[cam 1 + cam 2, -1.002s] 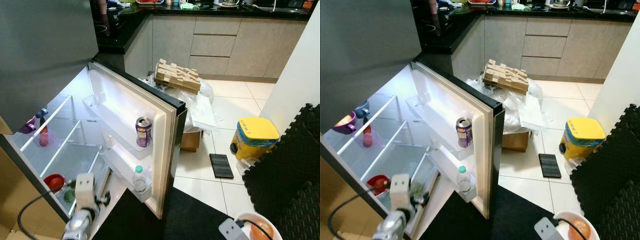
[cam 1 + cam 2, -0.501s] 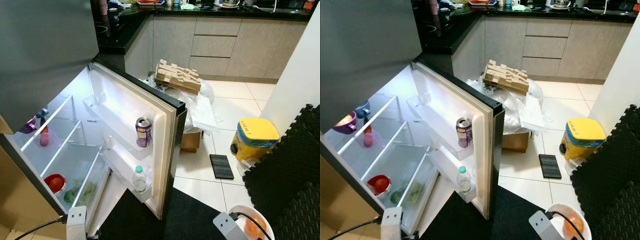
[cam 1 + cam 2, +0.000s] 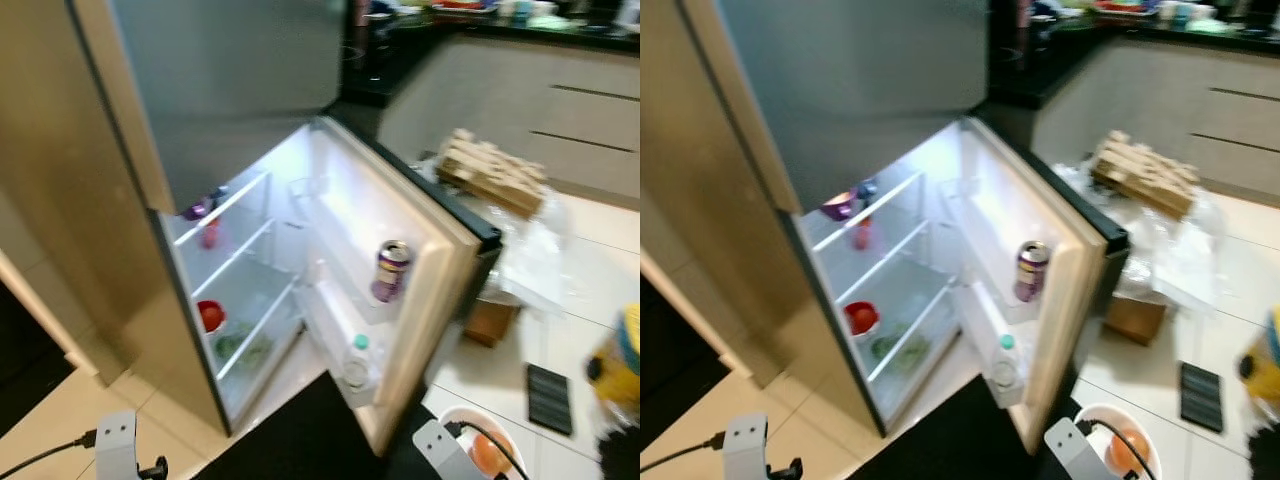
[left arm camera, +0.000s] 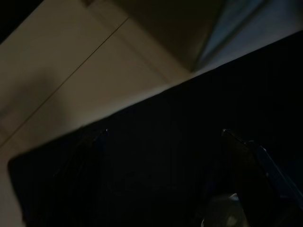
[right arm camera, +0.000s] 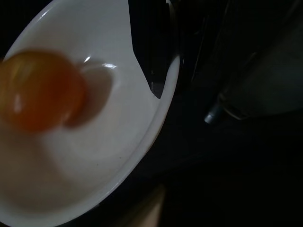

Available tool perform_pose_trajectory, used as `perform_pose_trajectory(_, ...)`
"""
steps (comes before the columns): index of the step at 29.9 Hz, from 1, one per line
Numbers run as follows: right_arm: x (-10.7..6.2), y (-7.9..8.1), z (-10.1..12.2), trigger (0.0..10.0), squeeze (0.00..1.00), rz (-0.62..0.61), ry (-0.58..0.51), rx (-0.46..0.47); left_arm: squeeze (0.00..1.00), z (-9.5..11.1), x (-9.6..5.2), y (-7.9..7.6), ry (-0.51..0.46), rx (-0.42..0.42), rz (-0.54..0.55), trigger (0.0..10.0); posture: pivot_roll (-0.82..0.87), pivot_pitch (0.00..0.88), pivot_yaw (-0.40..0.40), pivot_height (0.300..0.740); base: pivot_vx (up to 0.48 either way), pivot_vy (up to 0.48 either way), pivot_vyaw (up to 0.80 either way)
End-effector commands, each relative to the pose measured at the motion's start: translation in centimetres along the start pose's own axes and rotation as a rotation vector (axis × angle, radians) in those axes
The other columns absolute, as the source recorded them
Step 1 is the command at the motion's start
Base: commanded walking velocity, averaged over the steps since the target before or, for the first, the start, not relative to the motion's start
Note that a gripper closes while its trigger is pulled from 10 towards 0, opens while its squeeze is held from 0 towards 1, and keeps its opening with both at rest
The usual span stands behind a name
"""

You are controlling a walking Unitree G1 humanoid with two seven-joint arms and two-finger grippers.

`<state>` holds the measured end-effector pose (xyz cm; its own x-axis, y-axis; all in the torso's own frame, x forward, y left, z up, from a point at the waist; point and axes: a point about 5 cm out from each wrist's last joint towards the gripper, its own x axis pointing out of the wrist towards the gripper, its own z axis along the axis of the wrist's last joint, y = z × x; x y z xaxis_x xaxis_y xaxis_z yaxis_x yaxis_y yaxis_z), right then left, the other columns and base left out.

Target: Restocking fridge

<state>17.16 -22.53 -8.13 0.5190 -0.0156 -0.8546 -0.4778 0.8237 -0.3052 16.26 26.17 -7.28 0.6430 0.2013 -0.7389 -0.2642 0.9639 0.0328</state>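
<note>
The fridge stands open, its door swung right. The door shelves hold a purple can and a small bottle. Inside sit a red bowl, greens below it and a purple cup. My right gripper is shut on the rim of a white bowl with an orange fruit in it, low at the right in front of the door. My left gripper hangs low at the left over the black mat, fingers apart, nothing between them.
A black mat lies before the fridge. Right of the door are a brown box, plastic bags topped with a stack of pale blocks, a flat black slab and a yellow container. Grey cabinets run behind.
The whole view has swung, so the fridge now sits in the middle. My left arm dropped from beside the fridge's bottom drawer to low at the left. The bowl stays in my right gripper.
</note>
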Motion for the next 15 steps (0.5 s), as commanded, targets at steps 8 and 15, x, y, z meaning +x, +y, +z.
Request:
perform_pose_trajectory(8,-0.4,0.1,-2.0,10.0,0.00,-0.009,0.069,-0.002,0.00,-1.8,-0.3,-1.4,0.053,0.011,-0.033,10.0,0.07,0.001,-0.029,0.740,0.000,0.000,0.28)
perform_pose_trajectory(15,-0.3,0.0,-1.6,10.0,0.00,0.020,0.055,-0.108,0.00,-1.9,-0.3,-1.9,0.058,0.008,-0.045,10.0,0.07,0.001,-0.037,0.740,0.000,0.000,0.00)
